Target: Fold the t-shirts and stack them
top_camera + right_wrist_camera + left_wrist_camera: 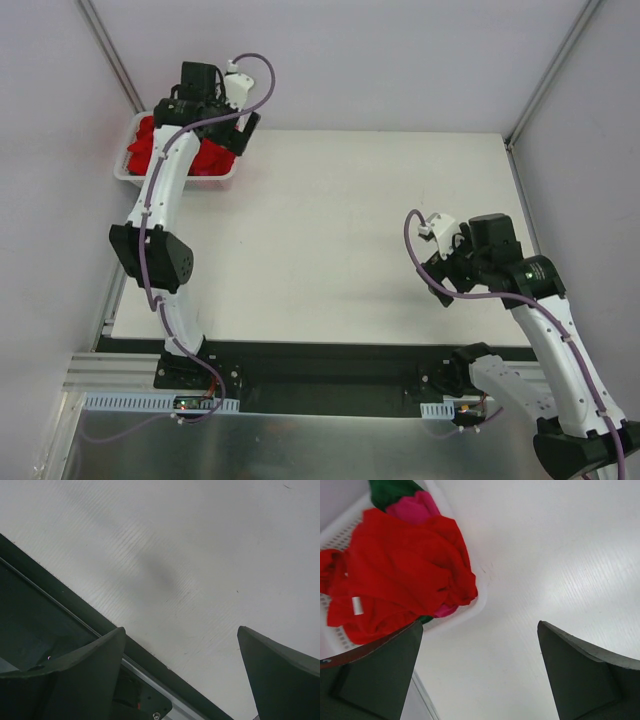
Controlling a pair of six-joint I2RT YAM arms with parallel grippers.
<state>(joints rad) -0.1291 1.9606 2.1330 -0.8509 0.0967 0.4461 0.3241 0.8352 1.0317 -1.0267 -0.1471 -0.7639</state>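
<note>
Noted bright red soft cloth t-shirts [405, 575] heaped, crumpled and overlapping, in white plastic lattice basket [335, 537] at far left corner of white tabletop [350, 230]. Spotted magenta-pink cloth t-shirt [412, 507] and dark green cloth t-shirt [390, 492] partly buried under the red heap, showing at one end. None folded, none stacked, none lying outside the basket.

Found left claw [479, 627] above the basket's tabletop-side rim, spread wide, gripping nothing. Found right claw [180, 630] well apart, high over the near right part of the tabletop, likewise spread wide and empty.

Risks judged from here:
- Pinching several layers at once, given the overlapping folds; would lift two shirts together or drag the light basket along.
- Snagging a fingertip in the lattice wall if descending too close to the rim.
- Catching only a loose hem or sleeve; would slip mid-lift and drape over the rim.
- Possibly a small white tag [357, 605] on the red cloth; too small to confirm, so not to be trusted for orientation.
- Long reach needed from the right claw to help spread a shirt.
</note>
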